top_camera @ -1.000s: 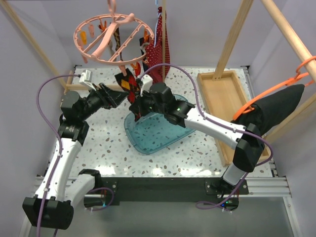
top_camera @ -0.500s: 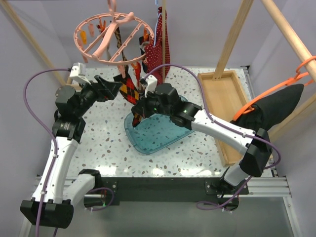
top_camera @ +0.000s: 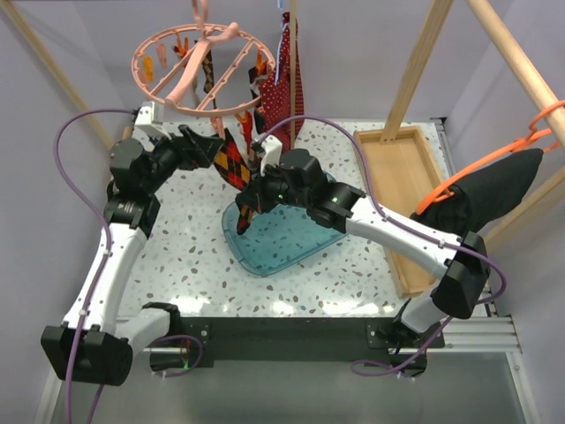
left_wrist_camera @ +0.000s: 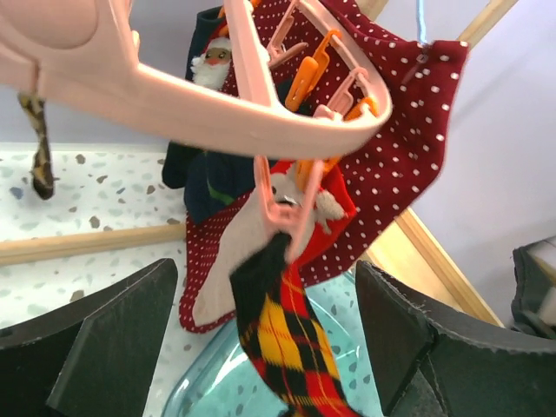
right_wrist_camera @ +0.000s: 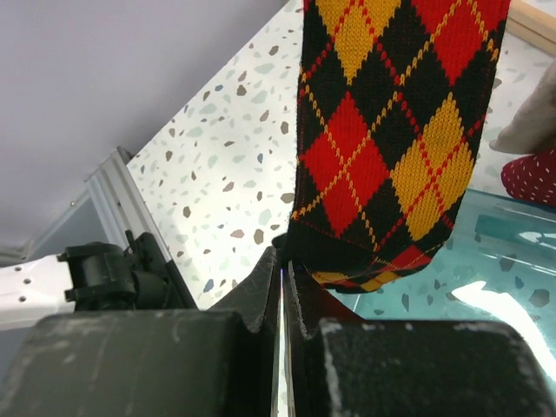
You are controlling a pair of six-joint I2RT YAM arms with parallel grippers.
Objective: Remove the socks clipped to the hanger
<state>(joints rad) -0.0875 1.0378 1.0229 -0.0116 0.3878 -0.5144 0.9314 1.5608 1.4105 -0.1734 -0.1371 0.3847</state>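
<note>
The salmon-pink ring hanger point(top_camera: 190, 78) hangs at the back left, and its rim fills the top of the left wrist view point(left_wrist_camera: 217, 113). A black, red and yellow argyle sock point(top_camera: 233, 159) hangs from a pink clip point(left_wrist_camera: 291, 213). My left gripper point(top_camera: 212, 146) is open, with its fingers either side of that sock point(left_wrist_camera: 282, 334) just below the clip. My right gripper point(top_camera: 247, 208) is shut on the sock's lower edge point(right_wrist_camera: 391, 130). A pale sock with red trim point(left_wrist_camera: 230, 261) and a dark Santa sock point(left_wrist_camera: 208, 165) hang behind.
A red white-dotted garment point(top_camera: 284, 84) hangs just behind the socks. A clear blue tray point(top_camera: 274, 238) lies under the right gripper. A wooden tray point(top_camera: 397, 177) is at the right. An orange hanger with black cloth point(top_camera: 494, 190) hangs far right. Wooden frame posts stand around.
My left gripper has risen and swung in toward the clip holding the argyle sock. My right gripper has shifted slightly right and stays at the sock's lower end.
</note>
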